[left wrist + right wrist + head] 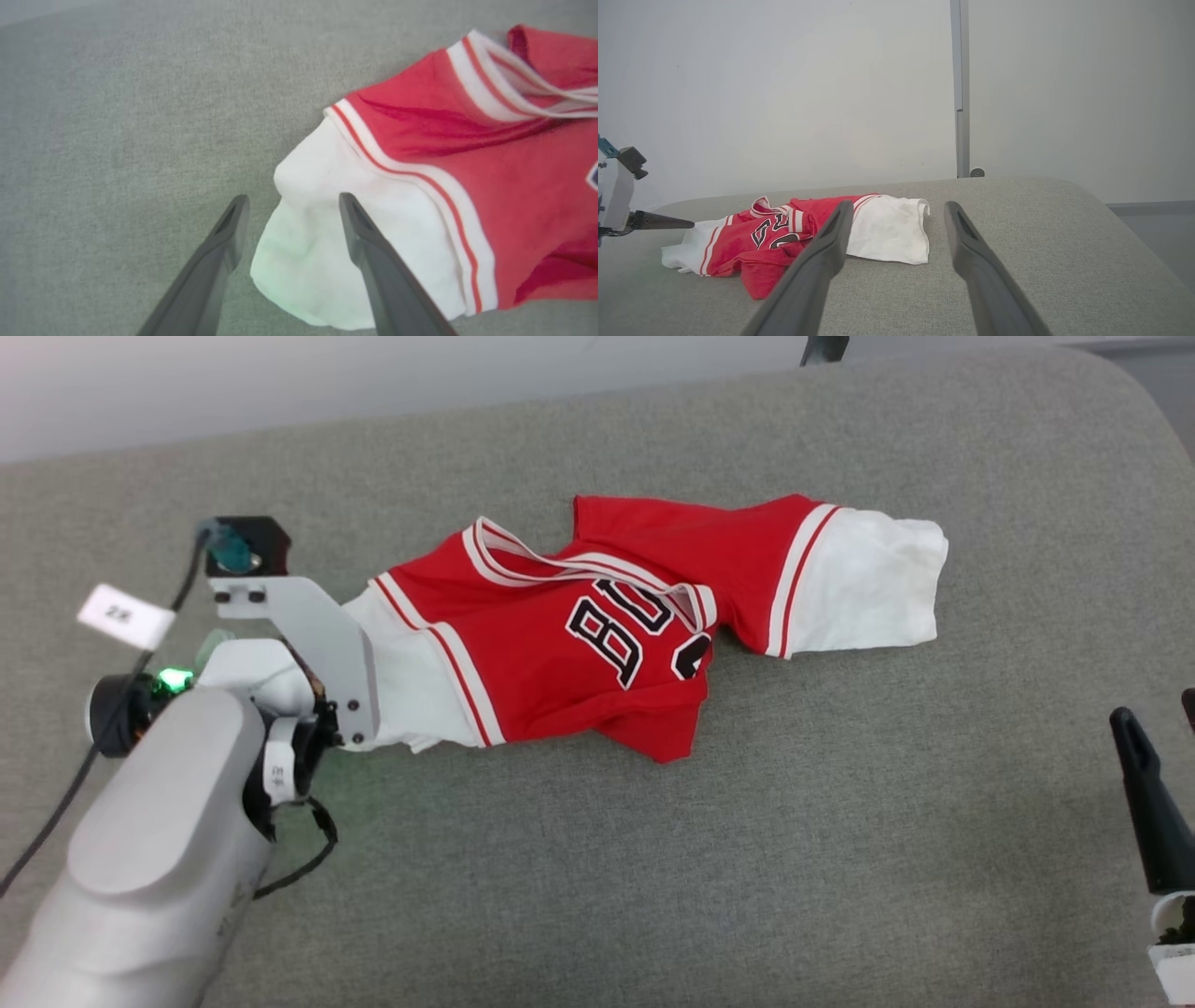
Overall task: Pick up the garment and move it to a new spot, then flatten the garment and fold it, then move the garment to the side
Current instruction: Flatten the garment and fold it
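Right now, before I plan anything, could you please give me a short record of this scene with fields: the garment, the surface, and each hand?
item: garment, a red jersey with white sleeves and black lettering
garment state: crumpled, neither flat nor folded
surface: grey fabric cushion
left hand: open, straddling the end of one white sleeve, not closed on it
right hand: open, apart from the garment, holding nothing
task stage: flattening and folding not yet done
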Controlling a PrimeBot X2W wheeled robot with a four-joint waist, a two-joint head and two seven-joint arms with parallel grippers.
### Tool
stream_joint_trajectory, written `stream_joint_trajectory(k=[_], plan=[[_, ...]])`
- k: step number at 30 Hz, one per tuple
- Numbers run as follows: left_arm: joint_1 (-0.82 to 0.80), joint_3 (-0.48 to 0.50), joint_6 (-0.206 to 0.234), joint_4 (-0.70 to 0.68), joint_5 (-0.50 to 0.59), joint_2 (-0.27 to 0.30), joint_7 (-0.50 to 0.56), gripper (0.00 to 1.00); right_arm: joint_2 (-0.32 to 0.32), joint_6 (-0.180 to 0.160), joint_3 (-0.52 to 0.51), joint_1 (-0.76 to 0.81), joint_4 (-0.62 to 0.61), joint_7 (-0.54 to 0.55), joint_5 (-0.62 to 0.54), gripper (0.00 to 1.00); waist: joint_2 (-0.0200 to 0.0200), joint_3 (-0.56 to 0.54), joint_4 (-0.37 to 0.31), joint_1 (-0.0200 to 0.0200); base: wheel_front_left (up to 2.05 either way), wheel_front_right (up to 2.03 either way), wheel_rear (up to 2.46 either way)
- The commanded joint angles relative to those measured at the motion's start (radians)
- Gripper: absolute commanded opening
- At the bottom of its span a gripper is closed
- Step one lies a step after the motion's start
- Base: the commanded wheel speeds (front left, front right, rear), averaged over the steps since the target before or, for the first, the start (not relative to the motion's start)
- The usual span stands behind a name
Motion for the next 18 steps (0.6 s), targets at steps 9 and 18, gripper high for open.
stream_joint_trajectory(k=[9,18], plan=[[0.175,0.082,-0.046,-0.124,-0.108,-0.107,-0.252,1.0,0.008,-0.001,0.009,0.028,0.036,0.025,-0.023,1.0,0.0,-0.06,0.034,-0.0001,0.0,0.0,0.0],[0.436,0.096,-0.073,-0.247,-0.127,-0.197,-0.535,1.0,0.034,-0.001,-0.029,0.081,0.044,0.079,-0.063,1.0,0.0,-0.108,0.087,-0.0001,0.0,0.0,0.0]])
